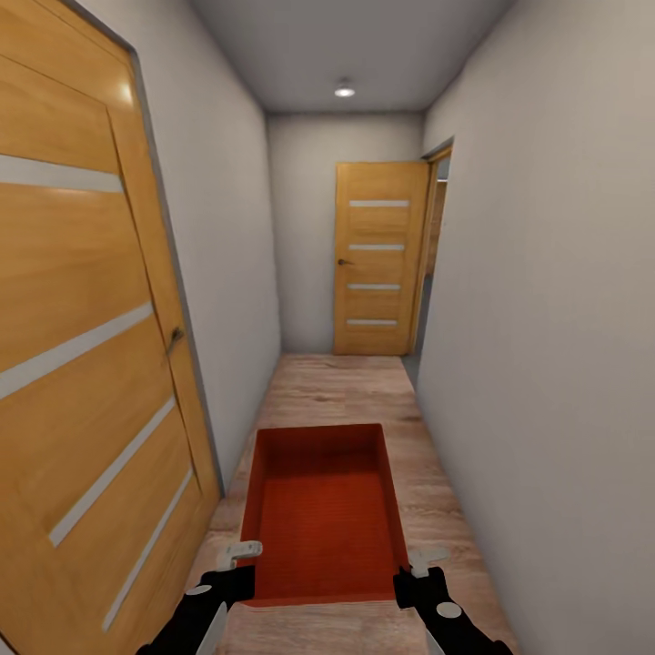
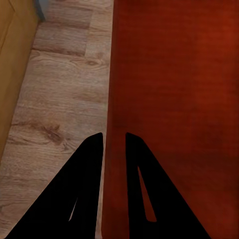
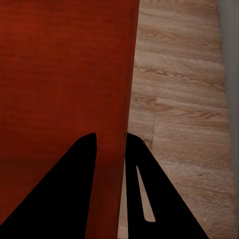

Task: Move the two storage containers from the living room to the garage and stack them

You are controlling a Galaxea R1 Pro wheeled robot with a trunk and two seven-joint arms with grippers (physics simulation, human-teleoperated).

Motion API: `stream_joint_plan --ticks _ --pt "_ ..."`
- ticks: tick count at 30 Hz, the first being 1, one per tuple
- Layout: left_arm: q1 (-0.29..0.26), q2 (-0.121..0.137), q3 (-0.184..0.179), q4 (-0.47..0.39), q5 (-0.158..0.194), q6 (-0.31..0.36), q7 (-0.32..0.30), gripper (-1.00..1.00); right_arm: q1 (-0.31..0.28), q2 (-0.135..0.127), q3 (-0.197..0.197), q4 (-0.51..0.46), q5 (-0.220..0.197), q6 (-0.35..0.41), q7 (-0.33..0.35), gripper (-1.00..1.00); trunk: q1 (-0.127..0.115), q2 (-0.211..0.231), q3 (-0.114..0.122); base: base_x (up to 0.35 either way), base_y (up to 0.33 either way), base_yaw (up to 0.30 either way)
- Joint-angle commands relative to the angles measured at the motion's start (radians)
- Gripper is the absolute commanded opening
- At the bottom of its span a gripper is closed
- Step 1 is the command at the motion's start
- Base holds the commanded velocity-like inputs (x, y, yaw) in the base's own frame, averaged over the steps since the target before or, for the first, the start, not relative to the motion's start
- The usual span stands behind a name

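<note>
Head view: an orange-red storage container (image 1: 323, 514) rides between the robot's two arms down a narrow hallway, the left gripper (image 1: 238, 552) clamped on its left wall near the corner closest to the robot and the right gripper (image 1: 424, 557) clamped on its right wall opposite, the bin held level above the light wood plank floor (image 1: 337, 387). A large wooden door (image 1: 82, 364) with pale horizontal strips stands close beside the left arm, a plain grey wall (image 1: 555, 346) runs along the right arm's side, and a second wooden door (image 1: 377, 259) stands open against the far end of the hall under a ceiling lamp (image 1: 344, 90). Left wrist view: the two dark fingers (image 2: 89, 174) straddle the container's thin wall (image 2: 112, 99), one finger outside over the plank floor and one inside over the red base, pressed to the wall. Right wrist view: the dark fingers (image 3: 137, 169) likewise pinch the opposite wall (image 3: 130, 89), the red interior (image 3: 64, 74) lying beyond the inner finger and the plank floor beyond the outer one.
</note>
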Motion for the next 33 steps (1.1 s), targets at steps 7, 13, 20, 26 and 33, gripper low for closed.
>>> stream_joint_plan --ticks 7,13,20,26,33 --pt "0.001 -0.001 0.001 -0.003 -0.03 -0.013 0.009 -1.0 -0.002 0.029 -0.004 0.003 -0.024 -0.001 0.019 -1.0 0.001 -0.001 0.0 0.327 0.0 -0.065" --pt "0.001 -0.001 0.001 -0.003 -0.03 -0.013 0.009 -1.0 -0.002 0.029 -0.004 0.003 -0.024 -0.001 0.019 -1.0 0.001 -0.001 0.0 0.327 0.0 -0.088" --pt "0.001 -0.001 0.001 -0.003 -0.03 -0.013 0.009 -1.0 -0.002 0.029 -0.005 0.003 -0.024 -0.002 0.019 -1.0 0.001 -0.001 0.0 0.327 0.0 -0.005" --pt "0.005 -0.011 0.007 0.003 -0.003 -0.001 0.009 -1.0 0.0 0.006 0.008 0.018 0.002 -0.002 -0.008 -1.0 0.001 -0.001 0.0 0.0 0.0 0.0" --pt "0.006 0.018 -0.009 0.003 0.043 0.001 0.009 -1.0 0.0 0.021 0.009 0.022 0.01 -0.002 -0.013 -1.0 0.001 -0.001 0.0 0.144 0.0 0.0"
